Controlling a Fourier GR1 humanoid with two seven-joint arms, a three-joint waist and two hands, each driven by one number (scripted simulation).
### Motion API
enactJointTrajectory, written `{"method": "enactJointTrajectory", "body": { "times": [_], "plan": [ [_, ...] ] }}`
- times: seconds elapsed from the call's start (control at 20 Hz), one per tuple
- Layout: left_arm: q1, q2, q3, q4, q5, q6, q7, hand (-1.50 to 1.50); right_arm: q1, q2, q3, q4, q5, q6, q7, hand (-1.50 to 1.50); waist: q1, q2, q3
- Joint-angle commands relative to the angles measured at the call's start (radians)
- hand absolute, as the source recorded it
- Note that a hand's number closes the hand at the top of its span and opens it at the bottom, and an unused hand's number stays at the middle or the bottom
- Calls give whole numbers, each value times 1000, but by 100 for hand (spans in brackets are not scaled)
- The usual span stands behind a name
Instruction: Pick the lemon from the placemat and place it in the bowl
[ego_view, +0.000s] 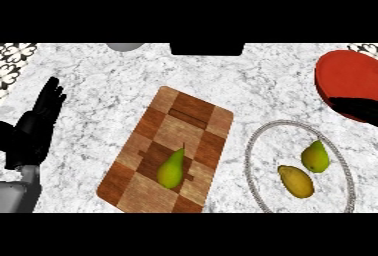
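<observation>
So from the head view: a yellow-green fruit (171, 169) sits on the wooden checkered cutting board, toward its near end. Right of the cutting board there's a wire-rimmed round placemat with two more fruits (305, 170) on it. Left robot hand (38, 122) rests left of the cutting board, fingers straight, holding nothing. A red plate (347, 80) is beyond the placemat.

Pear-shaped green-yellow fruit (171, 169) flat on wooden cutting board; red bowl (345, 79) far right.
</observation>
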Motion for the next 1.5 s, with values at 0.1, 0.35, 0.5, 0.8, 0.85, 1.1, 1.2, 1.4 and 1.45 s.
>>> {"method": "enactJointTrajectory", "body": {
  "times": [0.1,0.35,0.5,0.8,0.85,1.1,1.2,1.4,1.45],
  "plan": [
    [-28,-31,-7,36,-31,-6,-15,0,-124,27,164,30,131,101,97,-150,4,2,1],
    [25,-21,12,-41,-37,-14,23,0,-136,86,251,40,209,172,131,-150,3,-2,1],
    [32,-37,34,26,-39,-36,-53,0,-143,88,299,79,296,184,125,-150,-3,0,1],
    [40,-37,67,-49,-29,-68,28,0,-83,112,339,87,456,124,58,-150,-10,-3,2],
    [5,-55,65,-1,-63,-49,19,0,-87,121,323,56,469,133,73,-150,-14,-3,1],
    [54,-91,45,-59,-98,-28,17,0,-72,135,283,91,544,-32,-24,-150,-13,-3,2],
    [47,-78,57,-63,-98,-51,43,0,-32,245,352,95,616,-98,31,-150,-12,-3,2],
    [38,-86,117,-22,-96,-100,-7,0,-8,234,287,115,634,-33,-40,-150,-13,-3,1],
    [16,-79,120,-29,-102,-98,39,0,20,262,310,82,657,-23,14,-150,-15,-3,1]
  ]
}}
